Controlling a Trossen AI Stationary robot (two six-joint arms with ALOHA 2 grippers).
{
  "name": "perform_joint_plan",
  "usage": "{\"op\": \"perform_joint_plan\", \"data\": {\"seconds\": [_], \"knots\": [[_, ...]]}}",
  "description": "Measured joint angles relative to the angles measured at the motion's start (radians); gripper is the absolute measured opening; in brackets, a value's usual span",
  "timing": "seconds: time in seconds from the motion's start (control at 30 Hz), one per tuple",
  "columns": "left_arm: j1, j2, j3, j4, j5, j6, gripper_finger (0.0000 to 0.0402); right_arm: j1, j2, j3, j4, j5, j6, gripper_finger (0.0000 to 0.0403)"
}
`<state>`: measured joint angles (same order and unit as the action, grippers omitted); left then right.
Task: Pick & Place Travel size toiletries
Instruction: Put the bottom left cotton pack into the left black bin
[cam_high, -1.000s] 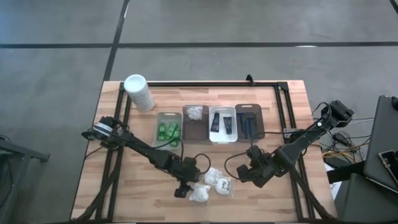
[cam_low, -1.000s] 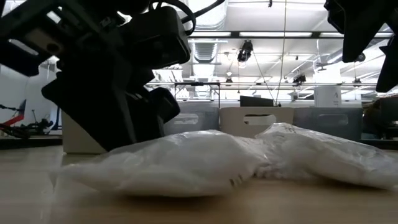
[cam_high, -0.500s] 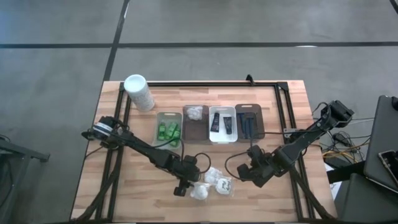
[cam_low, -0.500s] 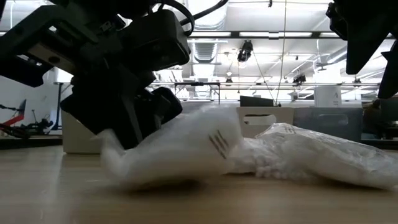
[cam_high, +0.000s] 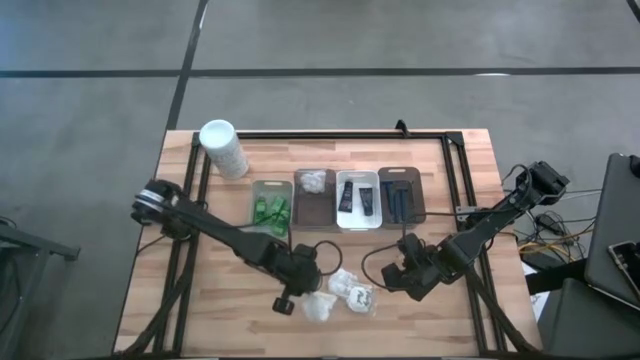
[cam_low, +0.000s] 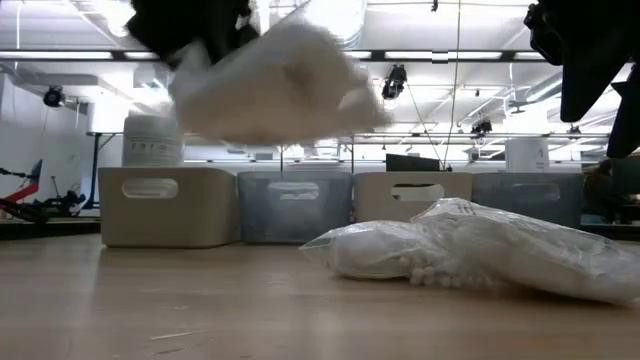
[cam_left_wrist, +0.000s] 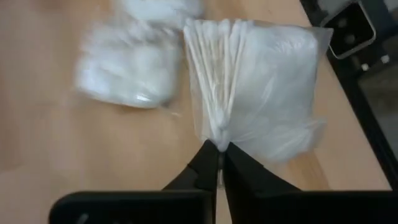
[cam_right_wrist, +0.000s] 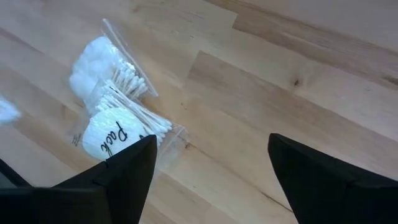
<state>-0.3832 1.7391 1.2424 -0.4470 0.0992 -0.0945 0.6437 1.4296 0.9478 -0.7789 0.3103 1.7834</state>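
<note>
White packet (cam_left_wrist: 249, 81) pinched at its edge by the closed left fingers (cam_left_wrist: 219, 163), lifted off the surface (cam_high: 200, 290) near front centre; two more packets (cam_high: 352, 292) lie just right; right fingers (cam_right_wrist: 211, 162) spread open, empty, beside them.

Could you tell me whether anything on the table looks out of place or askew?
Yes. Two white packets lie loose on the bare wood, outside the trays. A third packet hangs crumpled from the left gripper, pinched shut on one edge and clear of the table. Nothing looks spilled or torn.
</note>
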Motion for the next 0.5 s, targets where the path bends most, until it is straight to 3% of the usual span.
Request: {"op": "perform_joint_plan", "data": {"seconds": [0.17, 0.3, 0.5], "knots": [[0.040, -0.047, 0.181, -0.327, -0.187, 0.140, 0.0012, 0.000, 0.000, 0.000, -0.001, 0.003, -0.013, 0.0294], [0.128, -0.049, 0.340, -0.577, -0.383, 0.363, 0.0012, 0.000, 0.000, 0.000, -0.002, 0.020, -0.012, 0.0290], [0.319, -0.033, 0.454, -0.679, -0.518, 0.803, 0.0011, 0.000, 0.000, 0.013, -0.003, 0.095, 0.015, 0.0300]]}}
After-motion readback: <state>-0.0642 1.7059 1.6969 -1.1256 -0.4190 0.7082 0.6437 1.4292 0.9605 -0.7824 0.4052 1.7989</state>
